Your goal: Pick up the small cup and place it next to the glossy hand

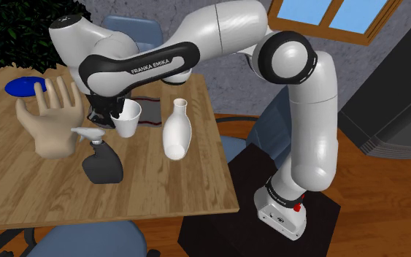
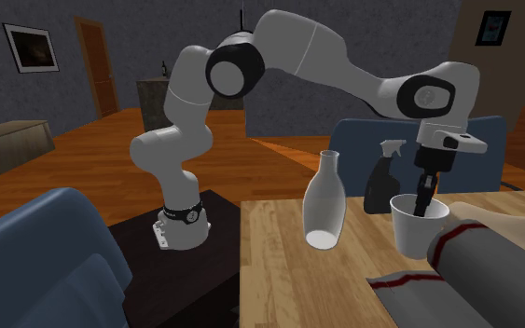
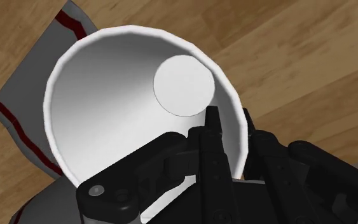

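**A:** Where is the small cup, and what has hold of it?

**B:** The plain white, tapered small cup [image 1: 129, 120] hangs a little tilted over the middle of the wooden tabletop [image 1: 160, 190]. The all-black gripper [image 3: 229, 119] is clamped on its rim. In the wrist view one of the fingers [image 3: 212, 149] sits inside the cup and the other outside, with the wall pinched between them. I judge a rim pinch suits it, since the wide mouth is hard to span.

**A:** Is it off the wood?

**B:** It looks raised just clear, above a grey cloth with a dark red stripe [image 3: 25, 95]. I cannot be sure of the gap.

**A:** And the goal?

**B:** The glossy beige model hand [image 1: 50, 117] lies flat with its fingers spread. It is just beside the cup, toward the shoulder view's left.

**A:** How much room is there?

**B:** Little. A dark grey spray bottle [image 1: 101, 160] stands near the cup, on the side toward the tabletop's near edge in the shoulder view. A white narrow-necked vase [image 1: 176, 131] stands between the cup and the edge facing the stand. A flat blue plate [image 1: 25, 86] lies by the far corner. The bare wood between hand and bottle seems the likely spot. A low swing there could clip the bottle's trigger.
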